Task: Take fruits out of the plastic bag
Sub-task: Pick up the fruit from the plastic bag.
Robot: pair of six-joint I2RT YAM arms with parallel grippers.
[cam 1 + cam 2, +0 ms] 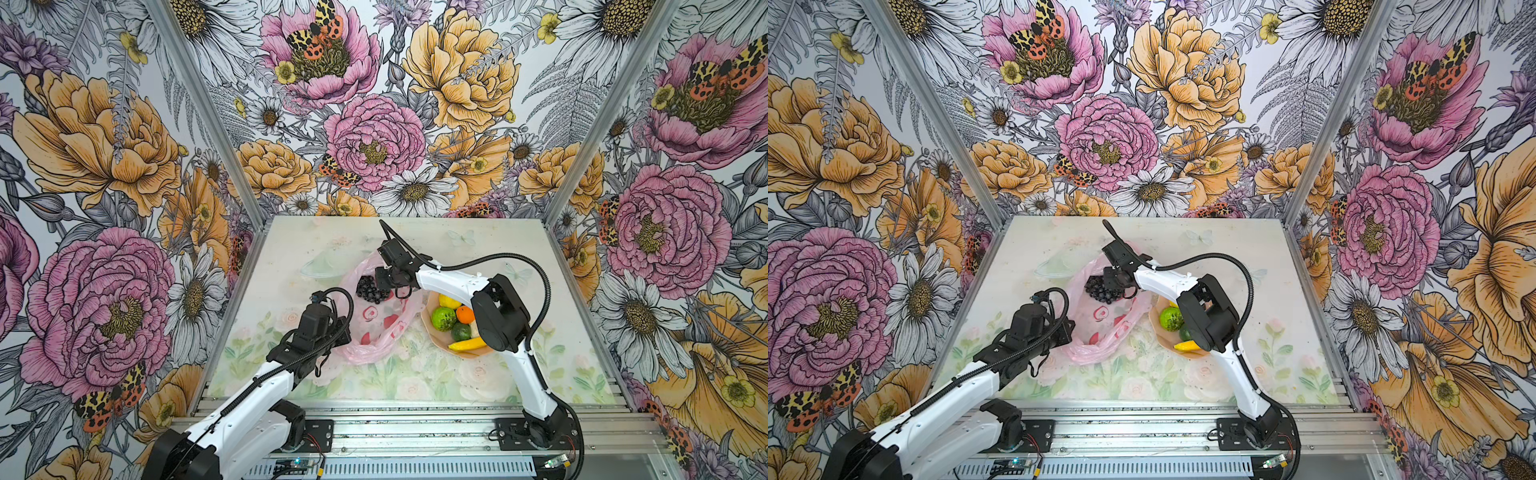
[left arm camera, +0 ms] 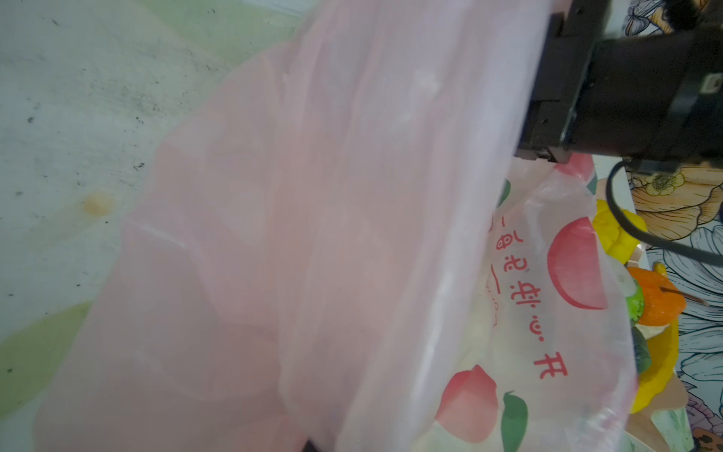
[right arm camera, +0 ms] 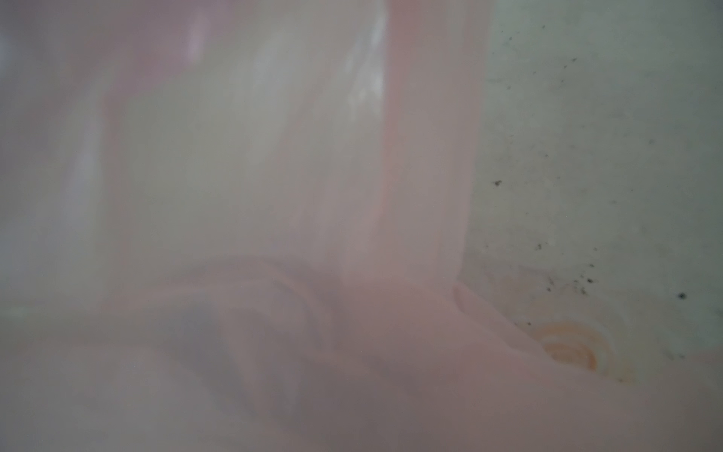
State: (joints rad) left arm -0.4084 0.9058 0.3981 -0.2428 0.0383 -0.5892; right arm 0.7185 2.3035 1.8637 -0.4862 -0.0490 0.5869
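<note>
The plastic bag point(image 1: 384, 328) lay crumpled on the table point(image 1: 457, 241) just below the middle of both top views, its open end turned toward the upper part of the frame. A dark grape bunch point(image 1: 371, 289) rested on the film at that open end. The right hand point(image 1: 383, 286) was lowered against the right side of the grapes. Its fingers were hidden there, and the right wrist view showed only blurred pink film point(image 3: 274, 195), so I cannot tell whether it was clenched or released. The left hand point(image 1: 343, 330) was clenched on the bag's lower left edge, with film stretched across the left wrist view point(image 2: 313, 235). Just right of the bag, a peach dish point(image 1: 469, 354) held a lemon point(image 1: 450, 300), a lime point(image 1: 444, 318), an orange point(image 1: 465, 314), an avocado point(image 1: 461, 331) and a banana point(image 1: 467, 344), partly covered by the right arm point(image 1: 498, 316).
</note>
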